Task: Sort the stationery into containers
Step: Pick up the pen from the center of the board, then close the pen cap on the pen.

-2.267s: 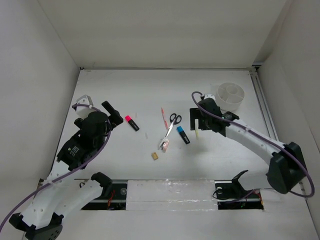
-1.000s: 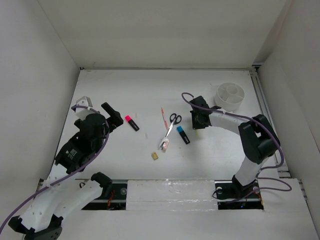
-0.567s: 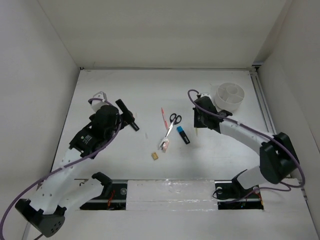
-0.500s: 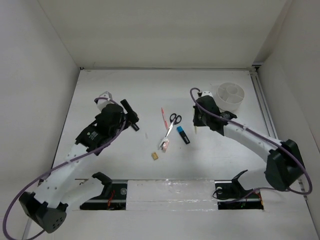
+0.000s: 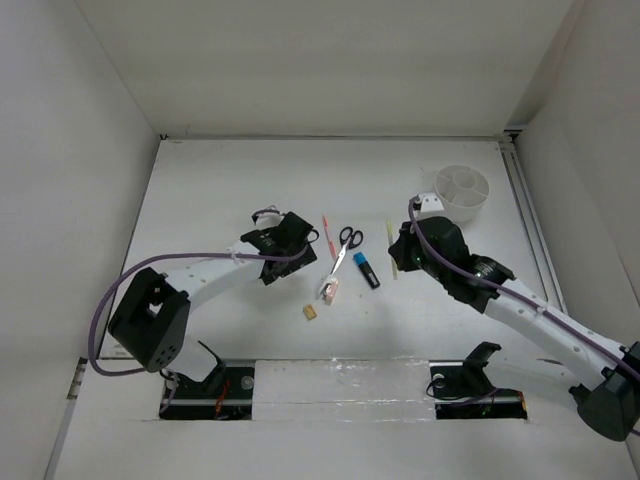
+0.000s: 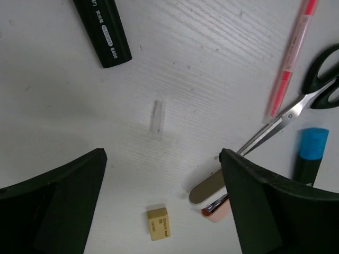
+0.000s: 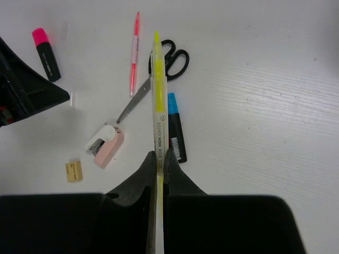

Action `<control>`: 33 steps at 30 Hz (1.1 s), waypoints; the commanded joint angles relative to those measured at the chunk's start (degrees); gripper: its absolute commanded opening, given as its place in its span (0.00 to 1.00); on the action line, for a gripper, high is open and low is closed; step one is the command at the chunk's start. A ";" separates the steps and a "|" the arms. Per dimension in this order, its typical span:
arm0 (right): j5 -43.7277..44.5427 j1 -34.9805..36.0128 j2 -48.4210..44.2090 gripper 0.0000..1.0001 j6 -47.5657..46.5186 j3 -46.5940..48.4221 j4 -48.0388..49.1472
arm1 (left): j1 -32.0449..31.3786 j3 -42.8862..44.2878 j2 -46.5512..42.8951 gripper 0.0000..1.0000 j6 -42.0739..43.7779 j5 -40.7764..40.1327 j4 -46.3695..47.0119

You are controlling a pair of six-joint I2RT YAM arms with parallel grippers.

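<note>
My right gripper [image 7: 159, 156] is shut on the pale yellow stick [image 7: 157, 90], which it holds above the table just right of the scissors [image 7: 168, 59] and the blue-capped marker [image 7: 175, 127]. My left gripper [image 6: 161, 159] hangs open over bare table, with nothing between its fingers. A small tan eraser [image 6: 158, 224] lies just below it. The pink-capped marker [image 7: 45, 53] and the red pen [image 6: 290, 58] lie farther off. In the top view the round white tub [image 5: 462, 190] stands at the back right, beyond the right gripper [image 5: 400, 258]. The left gripper [image 5: 283, 243] covers the pink-capped marker there.
A small pink-and-white stapler [image 6: 212, 196] lies at the scissors' blade tip, close to my left gripper's right finger. A short clear plastic piece [image 6: 158, 116] lies on the table ahead of the left jaws. White walls close in the table on three sides.
The left arm has swung right from the table's left side to above the stationery, its jaws narrowing a little. The right gripper has shut on the yellow stick and risen.
</note>
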 commanded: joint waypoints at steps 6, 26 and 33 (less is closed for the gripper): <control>-1.25 0.67 -3.99 0.00 0.18 -2.50 3.39 | 0.17 5.60 7.56 0.67 -2.91 -2.41 0.80; -2.84 1.72 -5.66 0.00 1.76 -4.18 4.97 | 0.17 4.73 13.89 0.40 -1.33 -2.77 -0.08; -2.84 1.72 -7.24 0.00 2.28 -4.71 4.97 | 0.17 3.59 15.04 0.32 -2.02 -2.24 -0.08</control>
